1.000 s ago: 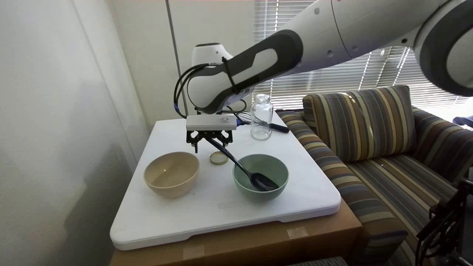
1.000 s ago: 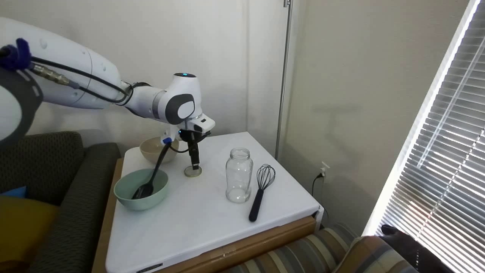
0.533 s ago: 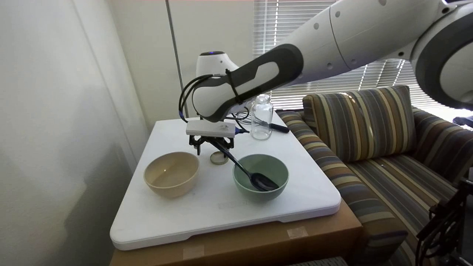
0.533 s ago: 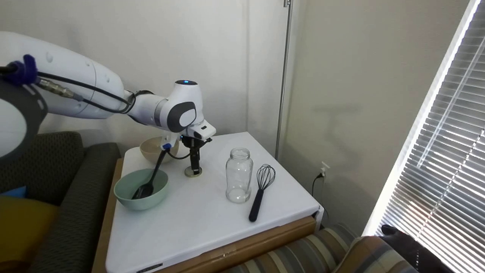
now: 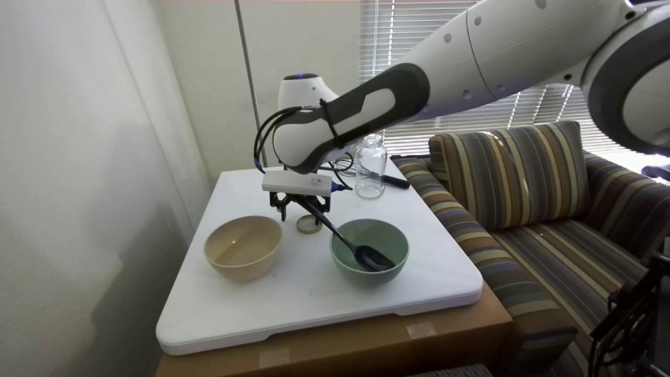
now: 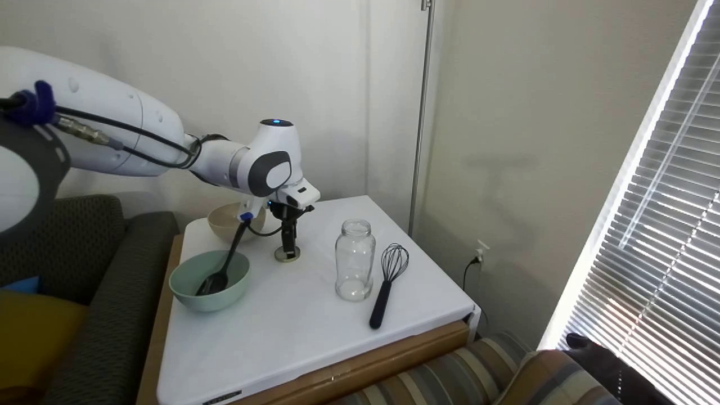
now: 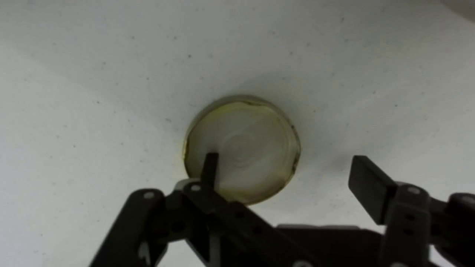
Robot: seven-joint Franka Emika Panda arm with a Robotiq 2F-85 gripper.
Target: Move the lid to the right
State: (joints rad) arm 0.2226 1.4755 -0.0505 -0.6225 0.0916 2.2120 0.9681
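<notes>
Table (image 6: 287, 337), white: lies below the gripper (image 7: 287, 177). Gripper: spread, holding nothing. Lid (image 7: 246, 144): lies under the gripper, one fingertip (image 7: 210, 168) within its outline, the other beyond. Advised: straddle the rim (image 7: 295, 162) between, pinch slowly, then carry right.

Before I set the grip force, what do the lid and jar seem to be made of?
The lid is probably thin coated metal, pale and satiny, judging by its raised rim with dark, worn-looking spots. The jar is likely smooth, glossy glass: see-through with bright highlights, though clear plastic is possible.
</notes>
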